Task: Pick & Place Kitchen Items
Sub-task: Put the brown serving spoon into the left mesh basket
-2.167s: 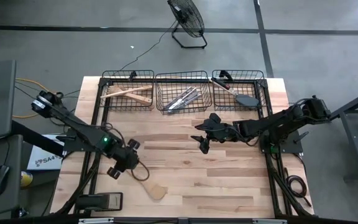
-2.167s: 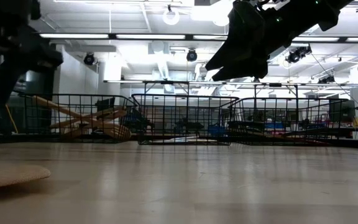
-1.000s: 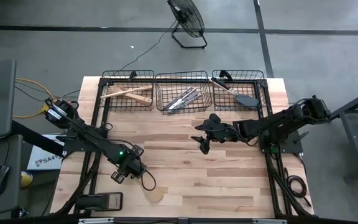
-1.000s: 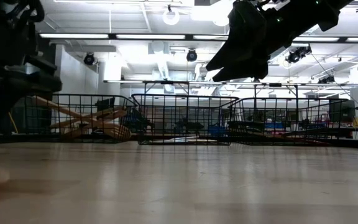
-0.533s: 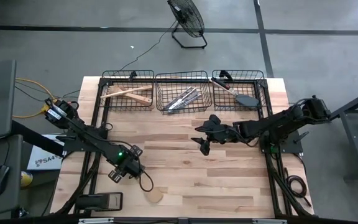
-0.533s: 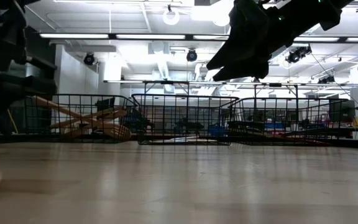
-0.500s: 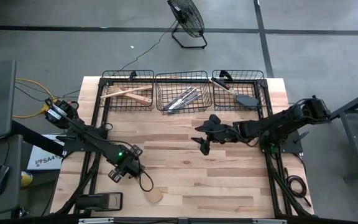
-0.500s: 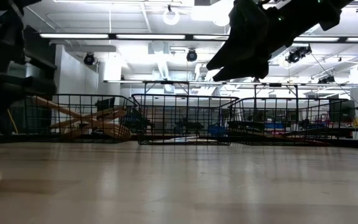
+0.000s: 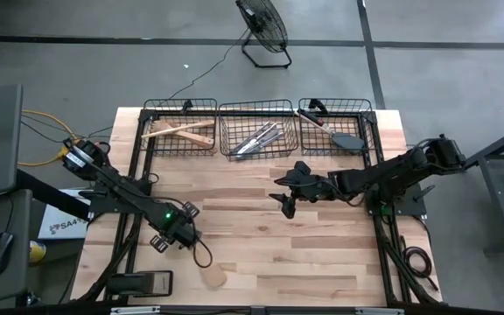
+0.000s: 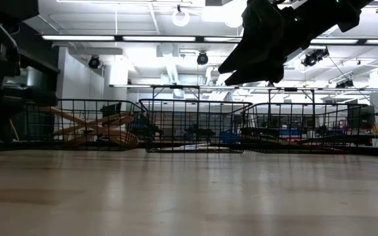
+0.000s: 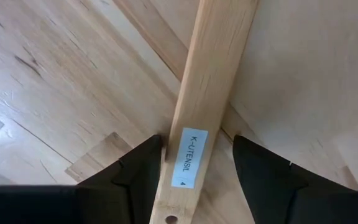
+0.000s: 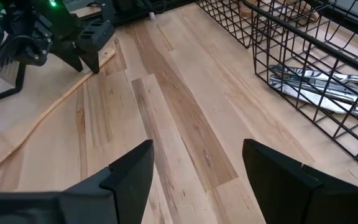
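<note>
left gripper [image 11: 196, 163]: fingers straddle wooden spatula [image 11: 211, 81] handle, gaps either side, not clamped | right gripper [image 12: 194, 163]: spread empty above table [image 12: 185, 134]

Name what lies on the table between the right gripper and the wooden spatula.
Only bare tabletop lies between the right gripper and the wooden spatula, as the high view shows.

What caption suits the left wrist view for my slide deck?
Left gripper, fingers open, straddles the labelled handle of a wooden spatula lying on the table.
</note>
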